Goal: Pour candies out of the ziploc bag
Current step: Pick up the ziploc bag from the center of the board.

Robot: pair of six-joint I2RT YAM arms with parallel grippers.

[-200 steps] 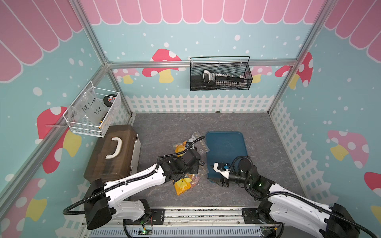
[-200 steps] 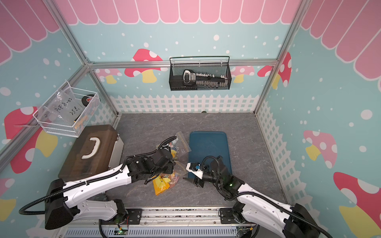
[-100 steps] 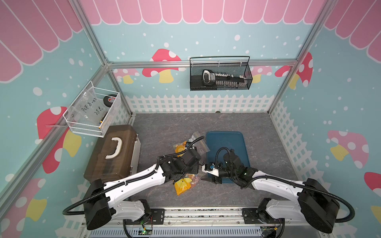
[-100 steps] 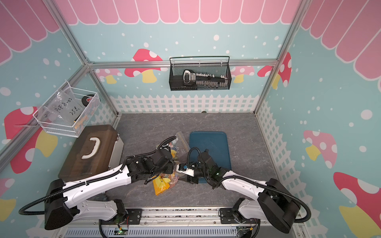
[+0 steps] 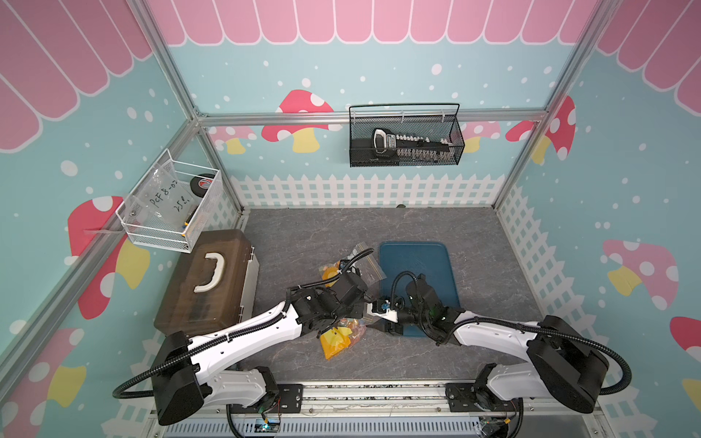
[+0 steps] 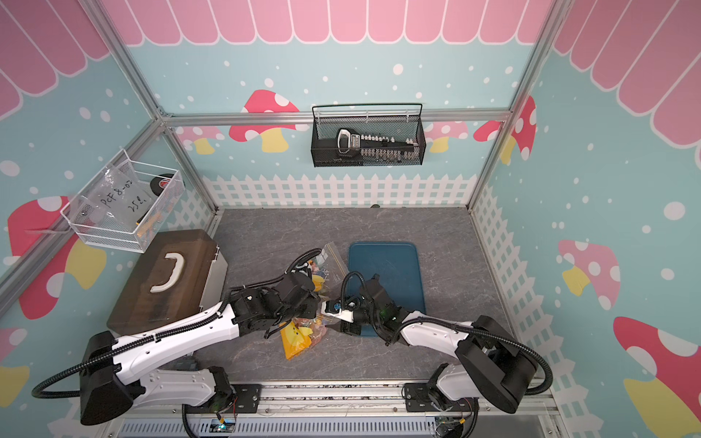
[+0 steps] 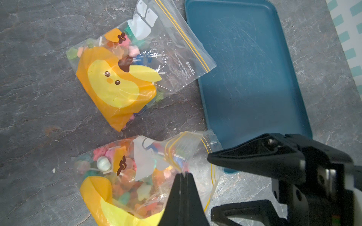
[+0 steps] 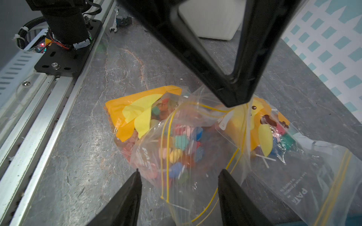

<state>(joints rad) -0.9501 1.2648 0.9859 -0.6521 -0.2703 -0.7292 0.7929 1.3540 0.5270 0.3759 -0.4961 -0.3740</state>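
1. In both top views the clear plastic ziploc bag with the orange-and-yellow printed front (image 5: 343,335) (image 6: 303,333) lies on the grey stone-look counter (image 5: 303,235). It sits between the two arms, just beside the near corner of the dark blue rectangular tray (image 5: 417,265). The right jaws point at it from the tray side and the left jaws from the opposite side.
2. In the left wrist view the left jaws are pressed shut on one lip of the bag's mouth. The mouth gapes toward the tray and the bag's length runs away from it. The small mixed-colour lollipop candies (image 7: 125,187) are all inside. A second bag of the same kind (image 7: 121,78) lies apart.
3. In the right wrist view the right jaws stand wide and hold nothing. The free lip with its yellow zip line (image 8: 168,195) shows between their tips. Whether it is already within them cannot be told. The right arm is the nearer to that lip.
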